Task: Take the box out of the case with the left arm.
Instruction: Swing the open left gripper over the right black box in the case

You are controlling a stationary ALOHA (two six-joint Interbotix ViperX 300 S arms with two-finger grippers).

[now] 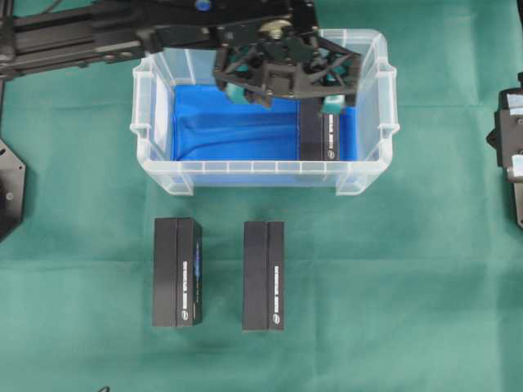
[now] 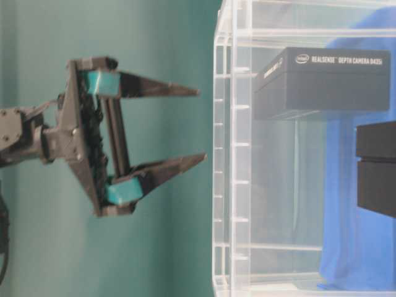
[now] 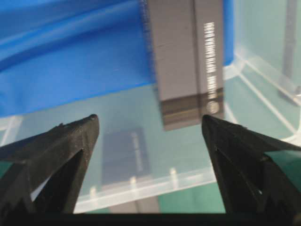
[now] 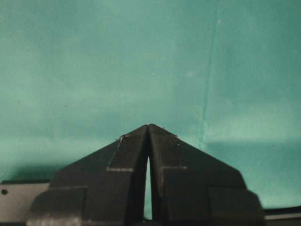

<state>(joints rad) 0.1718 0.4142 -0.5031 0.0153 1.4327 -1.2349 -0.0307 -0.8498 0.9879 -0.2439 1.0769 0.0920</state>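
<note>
Below the spread pincer, box

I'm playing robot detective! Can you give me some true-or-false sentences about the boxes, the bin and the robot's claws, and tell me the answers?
1. One black box lies inside the clear case. True.
2. The left gripper is squeezing the box. False: its jaws stand wide open with nothing between them, above the box.
3. Two black boxes lie on the green cloth outside the case. True.
4. The bottom of the case is lined in red. False: the lining is bright blue.
5. The right gripper is wide open. False: its fingertips meet, over bare green cloth.
</note>
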